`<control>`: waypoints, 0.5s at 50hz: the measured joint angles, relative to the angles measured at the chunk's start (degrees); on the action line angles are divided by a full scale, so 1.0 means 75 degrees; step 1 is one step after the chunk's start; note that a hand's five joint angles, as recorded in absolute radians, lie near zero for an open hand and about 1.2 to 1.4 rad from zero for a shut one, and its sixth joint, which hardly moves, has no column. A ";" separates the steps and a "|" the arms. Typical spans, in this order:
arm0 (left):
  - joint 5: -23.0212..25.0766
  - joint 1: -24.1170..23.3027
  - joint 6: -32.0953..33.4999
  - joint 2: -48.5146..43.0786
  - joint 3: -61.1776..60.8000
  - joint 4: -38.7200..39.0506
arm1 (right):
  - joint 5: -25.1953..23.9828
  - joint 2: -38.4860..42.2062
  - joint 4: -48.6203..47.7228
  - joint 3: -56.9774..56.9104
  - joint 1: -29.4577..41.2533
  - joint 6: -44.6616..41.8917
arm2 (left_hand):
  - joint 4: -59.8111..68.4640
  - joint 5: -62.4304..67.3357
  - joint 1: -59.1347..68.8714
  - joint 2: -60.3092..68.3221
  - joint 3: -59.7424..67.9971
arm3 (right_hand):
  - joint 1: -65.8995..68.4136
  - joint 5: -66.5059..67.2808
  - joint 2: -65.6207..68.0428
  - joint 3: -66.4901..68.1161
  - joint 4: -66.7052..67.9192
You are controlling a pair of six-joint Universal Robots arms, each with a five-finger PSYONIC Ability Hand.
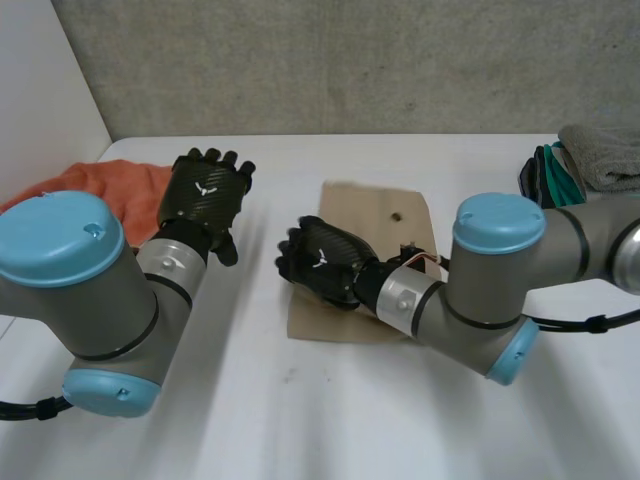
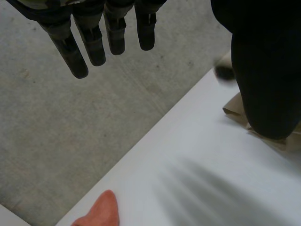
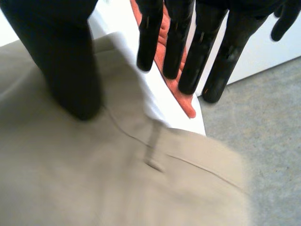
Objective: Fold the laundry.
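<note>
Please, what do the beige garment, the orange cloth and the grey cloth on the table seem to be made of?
The beige garment looks like smooth, matte woven fabric, perhaps cotton twill; it lies flat and shows stitched seams. The orange cloth is a soft, matte textile in loose rumples; its fibre is unclear. The grey cloth looks thick and fuzzy, probably terry towelling.

A: What stands around the white table (image 1: pixel 300 430)?
B: Behind the table, a grey concrete wall (image 1: pixel 350 60). At the table's left side, a plain white wall (image 1: pixel 40 90) meets it in the corner.
</note>
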 measured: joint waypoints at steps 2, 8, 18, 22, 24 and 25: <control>-0.0005 0.0049 -0.0001 -0.0003 0.0073 0.0021 | 0.0221 0.0011 -0.0012 -0.0106 0.0101 0.0537 | 0.0000 0.0000 0.0000 0.0000 0.0000 | -0.2324 -0.3057 -0.3101 -0.3087 -0.3068; -0.0024 0.0096 0.0010 -0.0087 0.0568 0.0076 | 0.1156 -0.0749 -0.0016 -0.0063 0.0112 0.3146 | -0.0001 0.0002 0.0000 0.0000 0.0001 | -0.3696 -0.4797 -0.4839 -0.4968 -0.4818; 0.0205 -0.0612 -0.0085 -0.1079 0.2119 -0.0076 | 0.3367 -0.1945 0.0825 0.0182 -0.0783 0.6549 | 0.0002 0.0000 0.0000 0.0000 0.0001 | -0.3708 -0.4846 -0.4874 -0.4984 -0.4829; 0.0599 -0.1081 -0.0139 -0.1754 0.2833 -0.0392 | 0.3748 -0.1968 0.1198 0.0152 -0.1003 0.6662 | 0.0002 0.0000 0.0000 0.0000 0.0001 | -0.3708 -0.4846 -0.4874 -0.4984 -0.4829; 0.0923 -0.1339 -0.0164 -0.2233 0.3322 -0.0678 | 0.4089 -0.1813 0.1627 0.0015 -0.1241 0.6614 | 0.0002 0.0000 0.0000 0.0000 0.0001 | -0.3708 -0.4846 -0.4874 -0.4984 -0.4829; 0.1060 -0.1441 -0.0173 -0.2492 0.3574 -0.0837 | 0.4113 -0.1699 0.1700 -0.0052 -0.1277 0.6583 | 0.0002 0.0000 0.0000 0.0000 0.0001 | -0.3708 -0.4846 -0.4874 -0.4984 -0.4829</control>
